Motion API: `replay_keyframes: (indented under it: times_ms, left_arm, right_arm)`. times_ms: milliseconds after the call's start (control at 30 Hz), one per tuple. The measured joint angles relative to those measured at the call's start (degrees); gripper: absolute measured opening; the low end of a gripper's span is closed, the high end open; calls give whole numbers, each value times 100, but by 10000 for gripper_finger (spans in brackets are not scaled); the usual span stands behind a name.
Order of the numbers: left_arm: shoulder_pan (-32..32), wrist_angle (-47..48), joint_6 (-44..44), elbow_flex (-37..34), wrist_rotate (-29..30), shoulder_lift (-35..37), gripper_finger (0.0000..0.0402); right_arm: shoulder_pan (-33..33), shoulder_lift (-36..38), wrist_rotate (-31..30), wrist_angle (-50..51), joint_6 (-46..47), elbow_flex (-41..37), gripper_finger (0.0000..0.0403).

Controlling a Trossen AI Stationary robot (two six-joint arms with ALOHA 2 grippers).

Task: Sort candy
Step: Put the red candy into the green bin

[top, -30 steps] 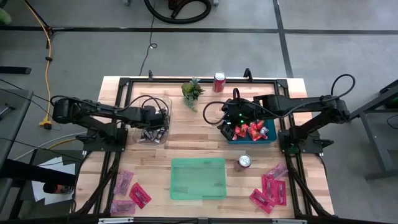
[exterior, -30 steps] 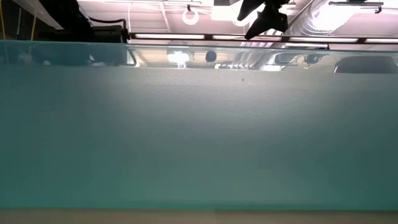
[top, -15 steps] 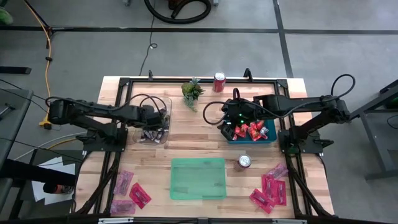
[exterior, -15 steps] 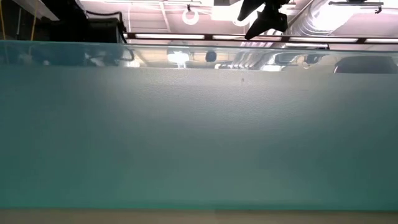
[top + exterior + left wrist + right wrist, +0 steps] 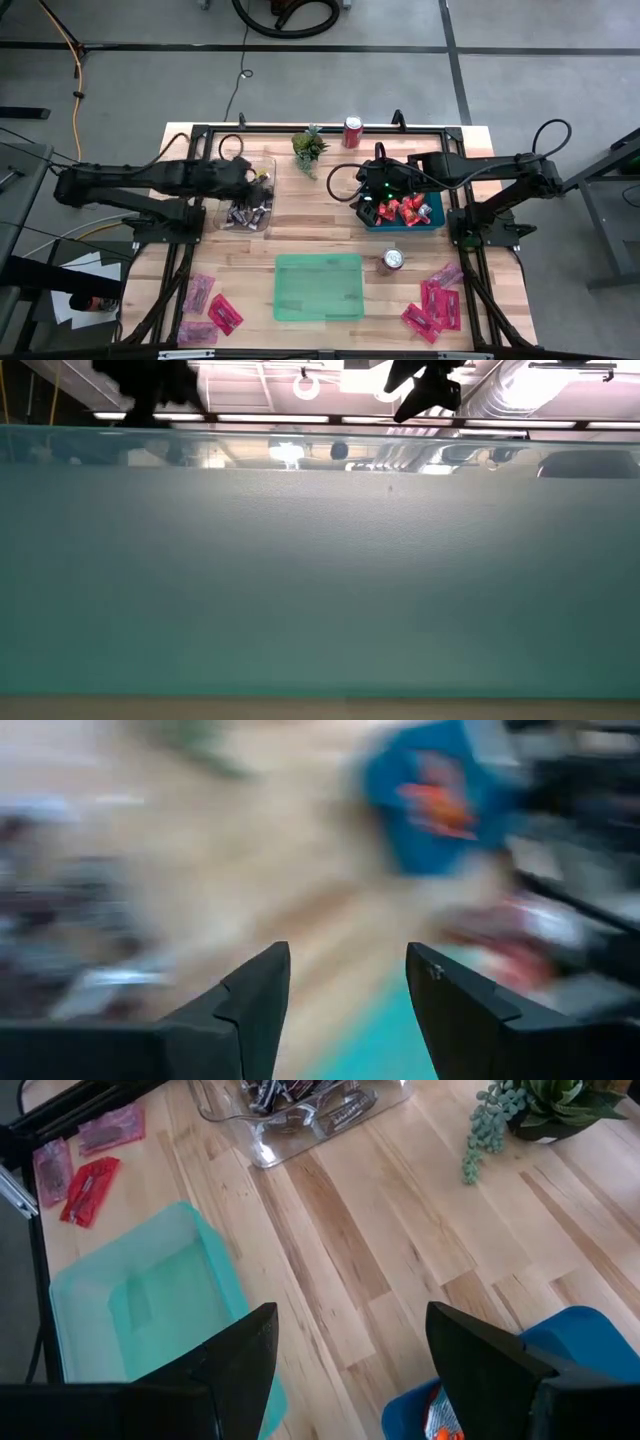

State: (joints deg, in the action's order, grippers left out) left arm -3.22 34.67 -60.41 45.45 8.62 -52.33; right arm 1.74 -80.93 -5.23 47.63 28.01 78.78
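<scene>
While both grippers' jaws hang open and empty, brown bars (image 5: 247, 214) and red packets (image 5: 405, 209) are sorted, pink packets (image 5: 432, 305) wait.

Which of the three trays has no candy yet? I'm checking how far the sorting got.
The green tray, at the table's front middle. The clear tray holds dark bars and the blue tray holds red-orange packets.

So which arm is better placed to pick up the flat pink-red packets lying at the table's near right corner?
The right arm. Its gripper hovers open over the blue tray, on the same side as those packets. The left gripper is over the clear tray, farther away.
</scene>
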Motion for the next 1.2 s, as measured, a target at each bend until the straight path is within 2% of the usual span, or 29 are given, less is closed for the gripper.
replay_keyframes:
  times_ms: [133, 233, 333, 433, 567, 667, 800, 933, 1200]
  left_arm:
    - [942, -996, -142, 268, -581, -12, 188]
    - [1873, -1155, -335, 601, -555, -328, 188]
    - [2822, -892, -389, 1003, -427, -878, 188]
    - [3678, -8, -209, 1539, -430, -1589, 188]
    - [4602, 1776, 342, 2279, -338, -2622, 188]
    - [5230, 2383, 756, 2574, -57, -3321, 188]
    - [5936, 2376, 1242, 2645, 206, -4125, 188]
    - [6415, 2393, 1362, 2642, 222, -4785, 188]
    - [6869, 2235, 1616, 2642, 158, -5463, 188]
  right_arm:
    - [2, 1, 26, 103, -2, 0, 250]
    - [2, 2, 32, 203, -1, 0, 250]
    - [2, 2, 32, 291, -2, 0, 250]
    - [2, 2, 32, 333, 0, 0, 250]
    - [2, 2, 32, 366, 0, 0, 250]
    - [1, 4, 30, 367, 0, -1, 250]
    - [2, 4, 30, 368, 2, 0, 250]
    - [1, 4, 30, 368, 43, 0, 250]
    - [0, 4, 30, 384, 63, 0, 250]
